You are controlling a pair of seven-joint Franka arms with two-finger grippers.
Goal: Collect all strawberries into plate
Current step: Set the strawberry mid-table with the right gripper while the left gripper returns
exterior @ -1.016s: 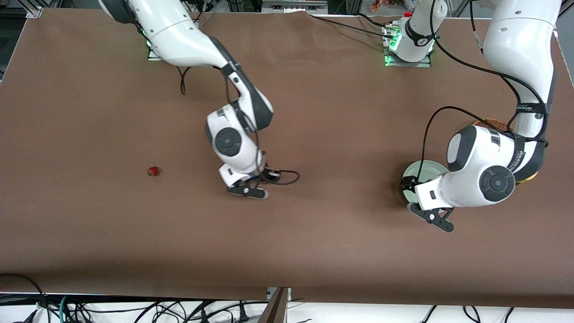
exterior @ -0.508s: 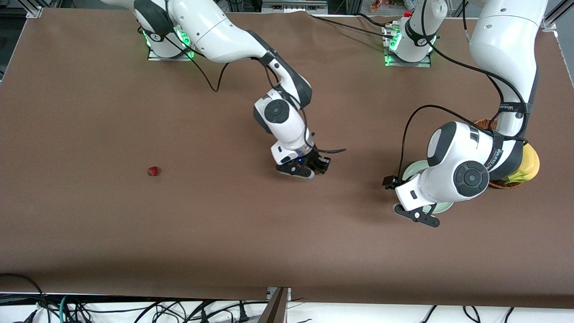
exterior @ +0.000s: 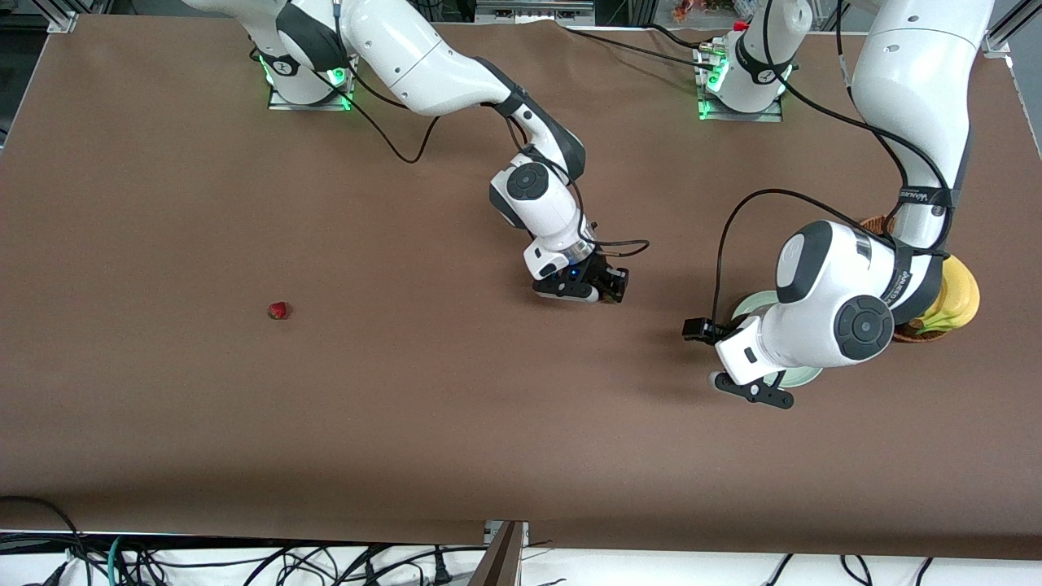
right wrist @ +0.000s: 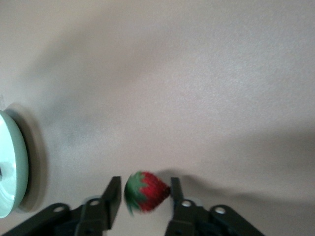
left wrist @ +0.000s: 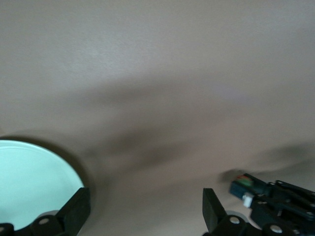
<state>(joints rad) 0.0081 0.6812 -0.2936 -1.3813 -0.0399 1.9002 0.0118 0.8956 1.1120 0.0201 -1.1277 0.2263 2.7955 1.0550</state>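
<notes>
At the desk's left-arm end, the left tool (exterior: 753,392) hangs wide open and holding nothing, over the near rim of the mint-green plate (exterior: 803,377), where that arm waits. The rest of the plate is hidden from us under its wrist. Over bare desk near the middle, well short of the plate, the right tool (exterior: 604,290) carries a strawberry (right wrist: 147,191). We cannot tell whether its hold on the berry is firm or slackening. A second strawberry (exterior: 278,310) lies alone on the desk toward the right arm's end, well apart from everything else. We see no third berry.

We judge the step in hand to be setting the berry down on the bare desk. To do it well, we would come low before letting go so it cannot roll away.
</notes>
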